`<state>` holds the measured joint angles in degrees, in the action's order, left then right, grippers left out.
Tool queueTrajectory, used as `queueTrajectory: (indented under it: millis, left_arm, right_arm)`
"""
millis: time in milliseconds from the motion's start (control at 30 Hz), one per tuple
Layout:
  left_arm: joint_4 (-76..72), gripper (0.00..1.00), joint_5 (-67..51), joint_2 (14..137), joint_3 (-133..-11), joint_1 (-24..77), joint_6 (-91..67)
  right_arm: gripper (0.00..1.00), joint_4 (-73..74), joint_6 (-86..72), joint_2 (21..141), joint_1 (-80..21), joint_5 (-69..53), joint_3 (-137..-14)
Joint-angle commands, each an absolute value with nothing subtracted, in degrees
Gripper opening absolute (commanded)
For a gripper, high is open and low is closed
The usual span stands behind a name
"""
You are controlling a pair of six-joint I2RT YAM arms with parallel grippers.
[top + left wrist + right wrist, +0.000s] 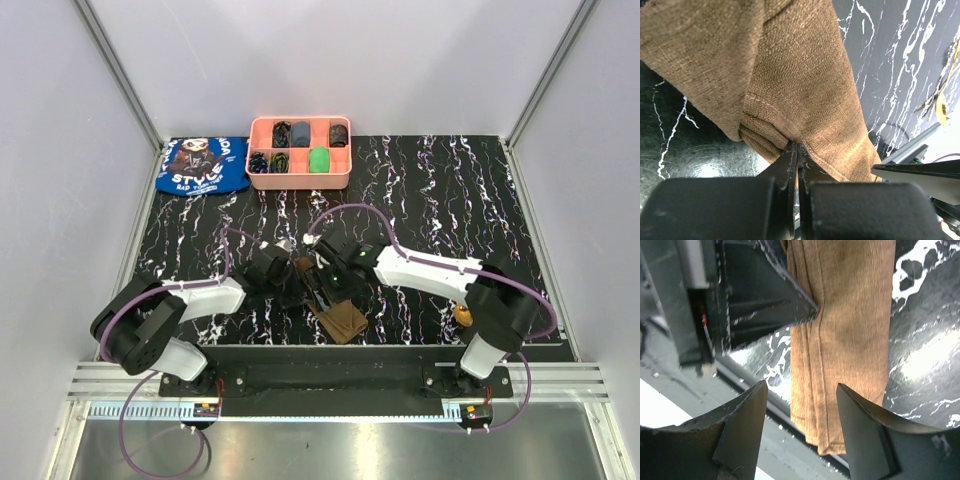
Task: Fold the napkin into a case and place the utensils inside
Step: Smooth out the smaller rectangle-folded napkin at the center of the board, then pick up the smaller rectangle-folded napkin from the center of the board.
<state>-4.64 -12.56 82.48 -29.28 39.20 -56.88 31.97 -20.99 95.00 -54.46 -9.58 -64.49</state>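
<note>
You: left gripper (796,150) pinched tight on folded edge of napkin (800,75). Your right gripper (801,386) spread wide over napkin's narrow end, clamping nothing. Napkin lies folded at middle of table's near edge, between both arms. Small gold-brown utensil (462,316) near table's right edge, beside right arm; which piece, cannot tell.

I read the napkin (805,90) as plain olive-brown weave with a paler stitched seam, right at my black left gripper (796,150) and ahead of my black right gripper (801,390). Under both, the desk (440,190) is black with white and faint purple veining. Far beyond the grippers: a salmon-pink tray (300,183) with one green piece (318,160) among dark ones, and a blue cloth (203,165) with white lettering
</note>
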Motion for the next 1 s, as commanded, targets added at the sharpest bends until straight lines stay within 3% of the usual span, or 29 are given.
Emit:
queueTrajectory:
  millis: [0,333,800,967]
  left_arm:
    - [-7.2,0.0,-14.3,82.3,-27.4,38.0,-56.2]
    - [-9.8,0.0,-16.2,81.7,-25.7,36.6,-58.0]
    - [-11.7,0.02,-19.8,77.3,-23.1,32.1,-62.1]
    - [-11.0,0.08,-21.2,75.1,-22.4,30.7,-63.1]
  right_arm:
    - [0.66,34.4,-19.2,99.0,-56.9,-4.8,-67.8]
    - [0.54,34.5,-22.1,103.7,-62.6,3.4,-68.8]
    - [0.58,36.5,-28.4,112.3,-70.0,14.9,-69.3]
    - [0.47,36.6,-29.4,113.5,-70.7,16.4,-69.3]
